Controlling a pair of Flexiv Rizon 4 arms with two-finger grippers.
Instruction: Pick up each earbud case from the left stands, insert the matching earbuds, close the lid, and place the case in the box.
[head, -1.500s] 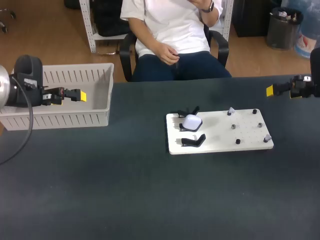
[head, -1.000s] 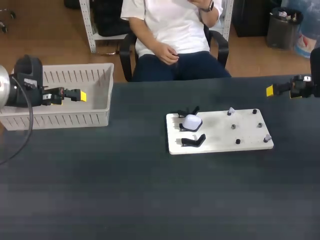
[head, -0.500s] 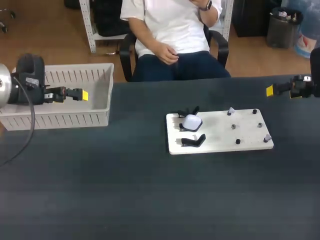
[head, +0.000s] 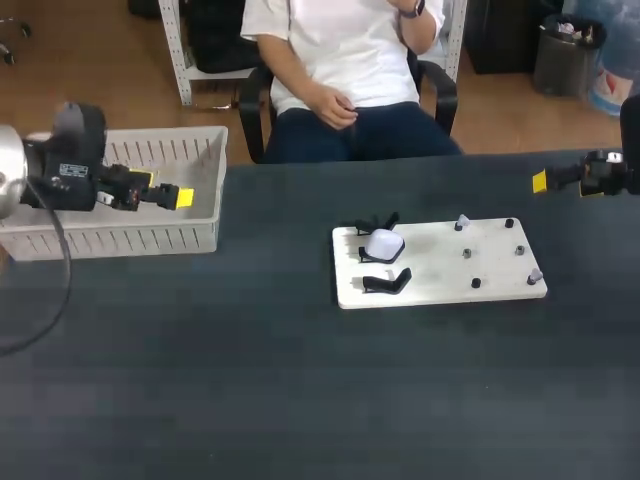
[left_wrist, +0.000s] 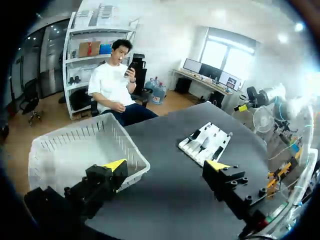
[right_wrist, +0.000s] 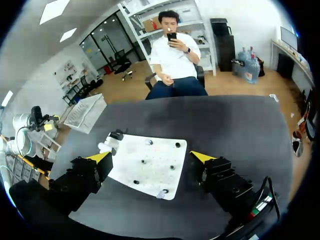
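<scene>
Tabletop: dark and matte (head: 300, 400); it carries a white board (head: 440, 288) and a pale slatted box (head: 150, 240).
Left tool: (left_wrist: 166, 166) fingers spread wide with nothing between them; it hangs above the box.
Right tool: (right_wrist: 150, 157) also spread and empty; the board lies ahead of it and lower.
Earbud case: (head: 383, 243) white and rounded, resting on the middle one of three black stands (head: 386, 283) at the board's end nearer to the left tool, well apart from both tools. The two other stands look empty.
Earbuds: two small pale pieces (head: 462, 222) sit at the board's end nearer to the right tool; probably these, but too small to tell.
Handling: I judge the case light, stiff and smooth, so it slips easily between hard fingertips. It is not soft, but the hinged lid can spring open.
Where to hold: across the two opposite sides of the lower shell, under the lid seam, with a moderate squeeze, so that the lid stays free to open.
Caution: lift it straight out of the stand; a tilted pull may catch on the stand's arms.
</scene>
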